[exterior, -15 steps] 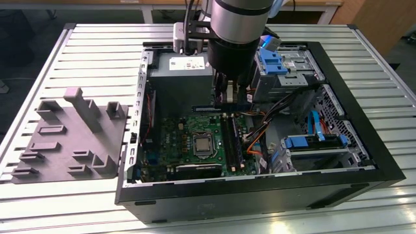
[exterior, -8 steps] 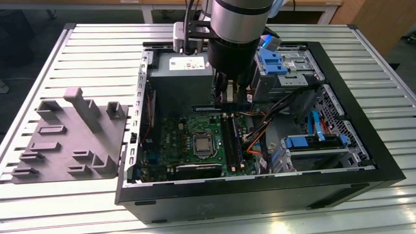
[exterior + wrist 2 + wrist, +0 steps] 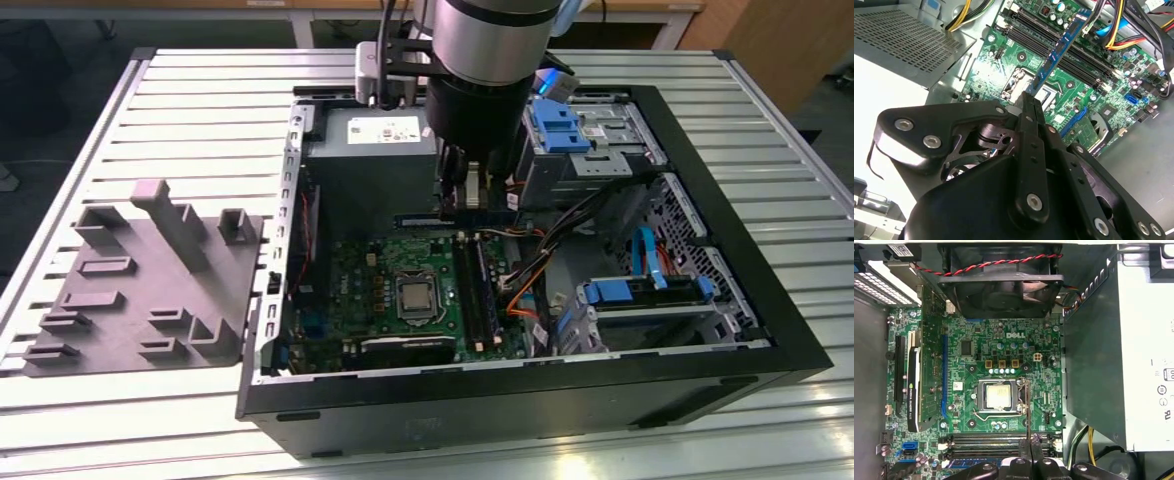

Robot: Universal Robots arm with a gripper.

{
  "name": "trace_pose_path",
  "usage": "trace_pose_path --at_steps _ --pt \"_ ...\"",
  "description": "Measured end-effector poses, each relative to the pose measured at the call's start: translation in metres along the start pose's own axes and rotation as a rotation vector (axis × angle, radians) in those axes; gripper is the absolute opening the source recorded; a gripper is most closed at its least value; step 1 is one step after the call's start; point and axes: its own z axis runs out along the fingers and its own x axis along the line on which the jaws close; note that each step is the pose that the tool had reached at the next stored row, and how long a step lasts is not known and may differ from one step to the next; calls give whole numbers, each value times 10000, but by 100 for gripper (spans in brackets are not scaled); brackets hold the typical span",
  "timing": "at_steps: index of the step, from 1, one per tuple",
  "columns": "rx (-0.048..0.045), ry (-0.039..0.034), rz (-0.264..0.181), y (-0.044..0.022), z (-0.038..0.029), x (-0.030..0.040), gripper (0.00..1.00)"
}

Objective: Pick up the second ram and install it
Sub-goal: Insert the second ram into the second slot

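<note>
Gripper (image 3: 1030, 100) clenched on the blue RAM stick (image 3: 1059, 50), above the motherboard (image 3: 999, 60).
The stick reaches out from the gripper across the memory slots (image 3: 1089, 65) beyond it and is not yet seated. It seems to cross the slots, not follow them; pushed down so, it may miss, slip in the thin grip, or damage a slot.

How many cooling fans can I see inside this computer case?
1. A black fan sits at the case wall, at the motherboard edge, with a red-black twisted wire across it. More may be hidden, for example inside the power supply.
</note>
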Motion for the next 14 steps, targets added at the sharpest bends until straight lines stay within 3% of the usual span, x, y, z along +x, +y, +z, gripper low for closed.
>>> trace_pose_path --at_steps 14 --pt "4 -9 171 0 0 0 12"
